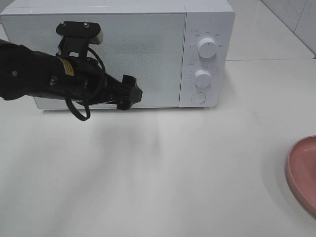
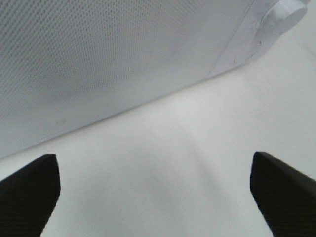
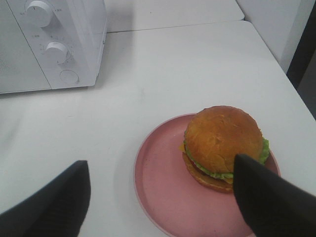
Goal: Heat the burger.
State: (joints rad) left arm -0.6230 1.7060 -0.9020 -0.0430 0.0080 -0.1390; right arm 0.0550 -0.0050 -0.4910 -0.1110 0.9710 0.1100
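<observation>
The burger (image 3: 223, 138), with a golden-brown bun and green lettuce at its edge, sits on the round pink plate (image 3: 163, 192). My right gripper (image 3: 160, 163) is open above the plate, with one finger (image 3: 266, 197) close beside the burger and nothing held. In the high view only the plate's edge (image 1: 303, 173) shows at the far right, and the burger and right gripper are out of view. The white microwave (image 1: 118, 49) stands at the back with its door shut. My left gripper (image 1: 131, 94) hovers just in front of the door's lower part; the left wrist view shows it open (image 2: 153, 158) and empty.
The microwave's two knobs (image 1: 207, 48) (image 1: 203, 77) and a round button (image 1: 198, 98) are on its right panel. The microwave also shows in the right wrist view (image 3: 54, 44). The white table (image 1: 163, 173) stretches between the microwave and the plate.
</observation>
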